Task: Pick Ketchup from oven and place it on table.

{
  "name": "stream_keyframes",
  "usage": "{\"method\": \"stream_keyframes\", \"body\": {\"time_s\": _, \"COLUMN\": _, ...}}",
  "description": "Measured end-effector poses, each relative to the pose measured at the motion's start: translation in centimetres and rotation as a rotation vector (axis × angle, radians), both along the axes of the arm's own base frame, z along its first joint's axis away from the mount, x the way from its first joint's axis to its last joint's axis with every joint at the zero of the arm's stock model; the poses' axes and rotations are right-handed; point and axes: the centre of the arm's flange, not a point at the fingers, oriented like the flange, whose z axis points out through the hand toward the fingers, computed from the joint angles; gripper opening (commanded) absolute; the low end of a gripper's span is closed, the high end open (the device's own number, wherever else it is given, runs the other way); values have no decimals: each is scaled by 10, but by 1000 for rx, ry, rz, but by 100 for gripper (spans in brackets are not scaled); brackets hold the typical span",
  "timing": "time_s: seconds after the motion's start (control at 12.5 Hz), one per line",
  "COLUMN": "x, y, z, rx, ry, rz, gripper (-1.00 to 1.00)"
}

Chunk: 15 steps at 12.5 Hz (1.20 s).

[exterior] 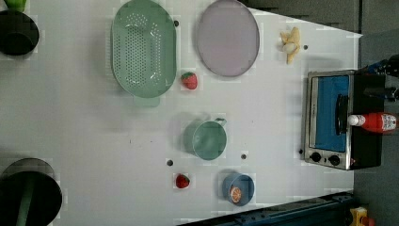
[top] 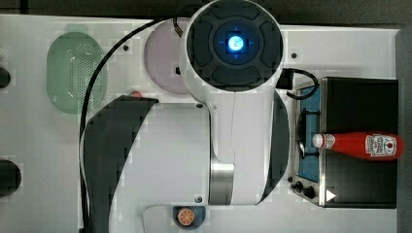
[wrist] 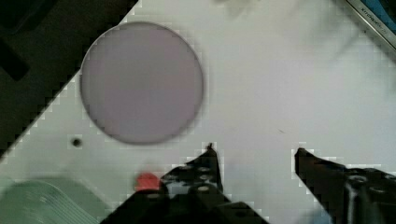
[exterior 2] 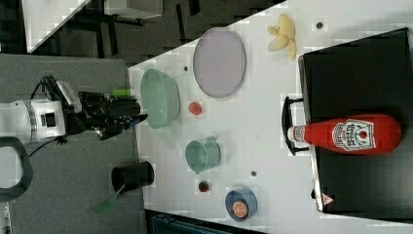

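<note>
Wrist view: the jaws (wrist: pixel 254 151) stand spread with nothing between them, bare desk (wrist: pixel 280 84) showing through the gap. Below them lie a lilac plate (wrist: pixel 141 82), a red strawberry (wrist: pixel 147 181) beside one finger, and a green colander (wrist: pixel 42 205) at the picture's corner. A corner of the oven (wrist: pixel 373 18) also appears.

Right view: the jaws (exterior 2: pixel 139 117) hang past the desk edge at the right view's left, close to the colander (exterior 2: pixel 159 97), which sits at that edge. The white arm (exterior 2: pixel 29 122) extends further toward the right view's left.

The ketchup (exterior 2: pixel 348 134) lies on its side on the oven's (exterior 2: pixel 360 73) black top, white cap toward the door handle and overhanging the front edge. In the left view the ketchup (exterior: pixel 374 122) is likewise on the oven (exterior: pixel 329 155), which stands against the desk (exterior: pixel 94 141) edge at the left view's right. The top view shows the ketchup (top: pixel 359 144) across the oven (top: pixel 359 97) roof, with the arm (top: pixel 233 121) over mid-desk.

Other items on the desk: a green mug (exterior: pixel 207 139) near the middle, a second strawberry (exterior: pixel 182 181), a blue bowl (exterior: pixel 237 189) holding an orange slice (exterior: pixel 235 193), a banana (exterior: pixel 289 44) near the corner beyond the oven, and the plate (exterior: pixel 228 37).
</note>
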Motion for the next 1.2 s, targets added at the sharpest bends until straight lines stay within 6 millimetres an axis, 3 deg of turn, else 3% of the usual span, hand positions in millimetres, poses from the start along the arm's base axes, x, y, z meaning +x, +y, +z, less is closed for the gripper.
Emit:
{"method": "stream_keyframes", "body": {"time_s": 0.16, "x": -80, "y": -5, "z": -5, "rx": -15, "ry": 190, "rz": -1, "gripper": 80}}
{"method": "stream_keyframes", "body": {"time_s": 0.24, "x": -114, "y": -8, "z": 8, "rx": -4, "ry": 211, "rz": -8, "gripper": 99}}
{"method": "stream_keyframes", "body": {"time_s": 0.4, "x": -144, "y": -14, "z": 54, "rx": -20, "ry": 120, "rz": -19, "gripper": 100}}
{"method": "stream_keyframes", "body": {"time_s": 0.56, "x": -146, "y": -24, "z": 92, "rx": -9, "ry": -6, "rz": -40, "gripper": 100}}
{"method": "stream_keyframes", "body": {"time_s": 0.72, "x": -144, "y": -41, "z": 94, "rx": -5, "ry": -19, "rz": -69, "gripper": 100}}
{"method": "stream_keyframes", "body": {"time_s": 0.88, "x": -135, "y": -75, "z": 76, "rx": 52, "ry": 3, "rz": -131, "gripper": 100}}
{"method": "stream_keyframes", "body": {"time_s": 1.2, "x": -119, "y": -197, "z": 22, "rx": 56, "ry": 24, "rz": -358, "gripper": 100}}
